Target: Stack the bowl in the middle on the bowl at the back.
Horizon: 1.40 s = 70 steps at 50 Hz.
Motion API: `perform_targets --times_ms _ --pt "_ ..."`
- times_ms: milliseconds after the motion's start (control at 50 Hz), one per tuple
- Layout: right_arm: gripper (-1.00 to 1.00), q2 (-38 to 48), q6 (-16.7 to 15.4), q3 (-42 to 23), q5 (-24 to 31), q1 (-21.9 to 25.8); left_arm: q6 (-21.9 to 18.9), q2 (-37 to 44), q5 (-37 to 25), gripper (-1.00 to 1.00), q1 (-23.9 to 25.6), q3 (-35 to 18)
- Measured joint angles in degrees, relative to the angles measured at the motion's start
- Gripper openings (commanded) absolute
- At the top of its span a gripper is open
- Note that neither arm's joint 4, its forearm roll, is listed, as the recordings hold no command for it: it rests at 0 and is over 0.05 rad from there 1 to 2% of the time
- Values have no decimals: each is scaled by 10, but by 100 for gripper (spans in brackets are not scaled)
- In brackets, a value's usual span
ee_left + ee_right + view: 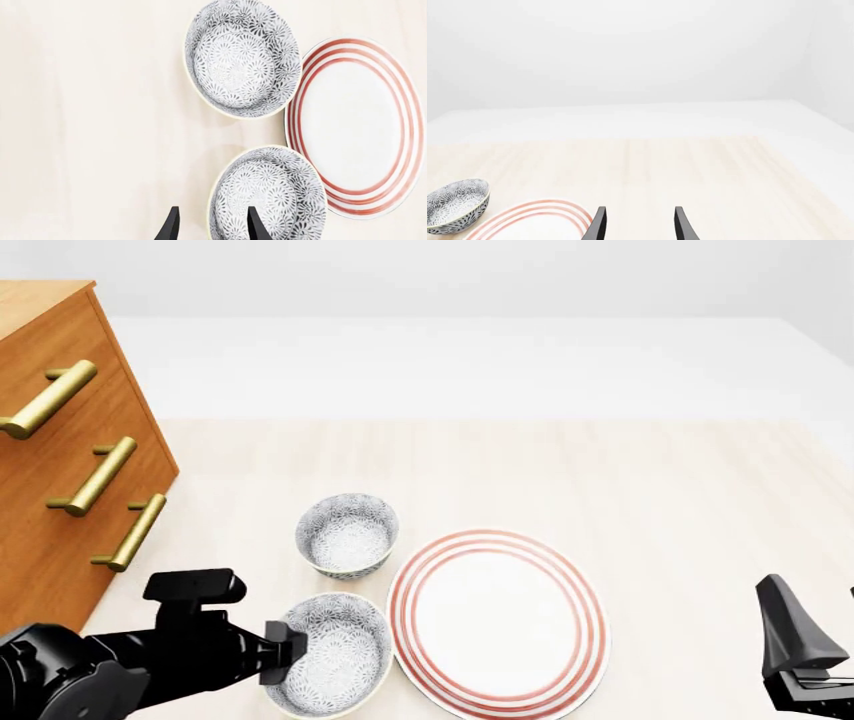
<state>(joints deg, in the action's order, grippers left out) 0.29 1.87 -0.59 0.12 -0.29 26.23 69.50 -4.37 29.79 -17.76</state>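
Middle bowl [330, 655] just left of plate [497, 618], back bowl [347, 533] behind it. Our left gripper [212, 225] spread, straddling middle bowl's rim, not yet closed. We judge it rigid, glazed, slippery: pinch rim wall. Right gripper [638, 224] spread, idle.

Left claw [283, 652] at the bowl in the middle [330, 654].

Your pale wooden table [641, 490] carried three dishes near its left side. The bowl at the back [347, 534] sat farthest, the bowl in the middle [334, 655] nearer you, and the red-ringed plate [498, 618] lay just right of both.
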Motion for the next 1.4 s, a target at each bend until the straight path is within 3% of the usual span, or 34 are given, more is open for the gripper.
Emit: perform_targets --times_ms 300,320,780,1400 --pt "100 -1 -1 0 0 0 8 11 16 100 20 7" --pt "100 -1 -1 0 0 0 8 11 16 -100 21 7" --pt "100 -1 -1 -1 1 0 -2 -12 -14 -100 13 -5" --pt "100 -2 -3 -1 1 0 9 -192 -236 -100 39 -110"
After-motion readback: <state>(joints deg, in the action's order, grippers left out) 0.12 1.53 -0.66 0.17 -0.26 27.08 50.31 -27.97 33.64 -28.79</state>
